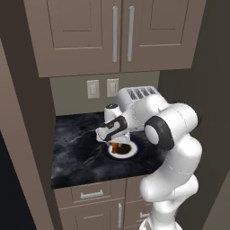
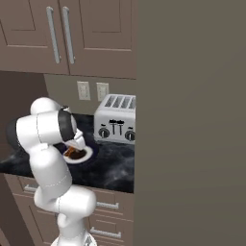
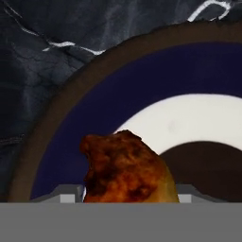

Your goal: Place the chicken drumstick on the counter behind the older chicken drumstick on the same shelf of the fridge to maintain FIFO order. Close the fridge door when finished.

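So your end effector (image 1: 117,143) sits straight down over the browned, roasted chicken drumstick (image 3: 127,168), which lies on the round white plate with the navy band and brown rim (image 3: 61,118) on the glossy black marble surface (image 1: 76,152). In the hand view the meat sits right between the tips, long axis running away from them. Jaws look partly closed around it, but you can't tell if they've actually gripped yet. Count: one drumstick, one plate, one silver four-slot toaster (image 2: 115,122).

Arm folded forward, wrist bent down, tool (image 1: 117,144) low, jaws hidden.

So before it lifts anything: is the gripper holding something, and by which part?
It cannot be told: the gripper straddles the chicken drumstick's meaty end on the plate.
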